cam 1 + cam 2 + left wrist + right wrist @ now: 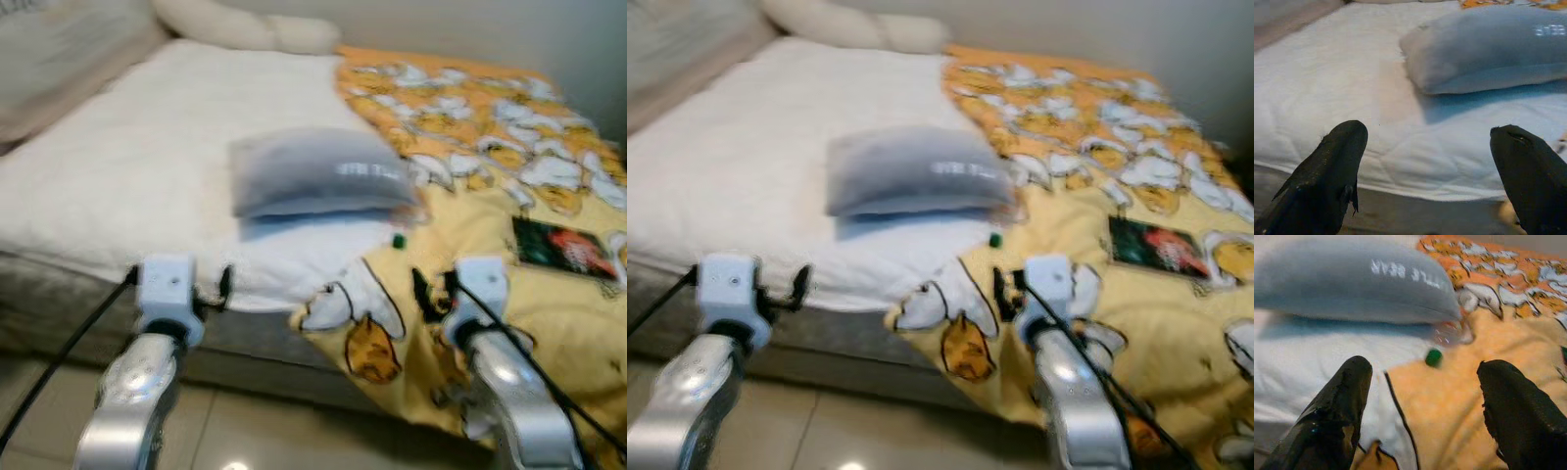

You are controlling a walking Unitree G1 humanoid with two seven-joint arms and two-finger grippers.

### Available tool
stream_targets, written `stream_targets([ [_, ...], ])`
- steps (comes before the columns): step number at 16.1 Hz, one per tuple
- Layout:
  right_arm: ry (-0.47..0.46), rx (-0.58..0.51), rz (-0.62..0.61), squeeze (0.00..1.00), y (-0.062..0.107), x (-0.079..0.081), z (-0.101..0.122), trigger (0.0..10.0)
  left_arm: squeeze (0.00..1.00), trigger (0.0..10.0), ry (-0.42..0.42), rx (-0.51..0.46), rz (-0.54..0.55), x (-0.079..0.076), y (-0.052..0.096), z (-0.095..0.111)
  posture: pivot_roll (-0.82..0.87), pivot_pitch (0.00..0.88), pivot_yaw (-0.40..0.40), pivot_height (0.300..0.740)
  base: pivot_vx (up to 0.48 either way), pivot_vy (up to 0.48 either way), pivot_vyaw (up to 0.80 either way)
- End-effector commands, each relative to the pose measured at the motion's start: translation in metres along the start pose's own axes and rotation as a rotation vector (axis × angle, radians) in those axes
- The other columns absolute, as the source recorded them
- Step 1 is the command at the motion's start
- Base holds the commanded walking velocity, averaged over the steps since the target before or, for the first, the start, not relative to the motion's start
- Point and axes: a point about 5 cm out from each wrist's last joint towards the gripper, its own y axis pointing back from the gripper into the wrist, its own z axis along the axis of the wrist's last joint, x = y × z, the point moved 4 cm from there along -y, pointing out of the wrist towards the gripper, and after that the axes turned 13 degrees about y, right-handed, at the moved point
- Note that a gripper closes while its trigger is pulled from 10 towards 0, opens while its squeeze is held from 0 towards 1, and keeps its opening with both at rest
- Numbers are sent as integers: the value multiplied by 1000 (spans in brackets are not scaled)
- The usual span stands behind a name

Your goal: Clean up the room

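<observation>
A grey pillow (323, 174) with white lettering lies in the middle of the bed's white mattress pad (127, 166). At its right end a clear plastic bottle (1452, 333) pokes out, with a small green cap (1433, 357) beside it on the yellow duck-print blanket (490, 127). A dark book (563, 250) rests on the blanket further right. My left gripper (1430, 161) is open, held at the bed's near edge short of the pillow. My right gripper (1422, 396) is open too, low over the blanket's edge, just short of the green cap.
A long cream bolster (245, 27) and a large beige cushion (59, 59) lie at the head of the bed by the wall. The blanket hangs over the bed's front edge. Glossy tiled floor (245, 421) runs in front of the bed.
</observation>
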Motion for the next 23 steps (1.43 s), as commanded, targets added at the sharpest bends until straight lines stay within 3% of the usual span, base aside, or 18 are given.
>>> stream_targets([
  [1,6,34,-41,0,2,-13,-8,10000,1000,10000,3,-17,-41,-11,-1,6,-38,0,-34,740,435,0,0],
  [9,-60,79,-44,0,2,-15,-15,10000,1000,10000,-2,-11,-53,-13,-1,5,-42,0,-35,740,459,0,0],
  [20,-30,148,-35,0,-1,-13,-23,10000,1000,10000,-15,-9,-62,-12,-3,7,-30,0,-31,740,462,0,0],
  [23,-31,190,-11,0,0,-10,-25,10000,1000,10000,-16,4,-113,-20,1,7,-35,0,-27,740,139,0,0],
])
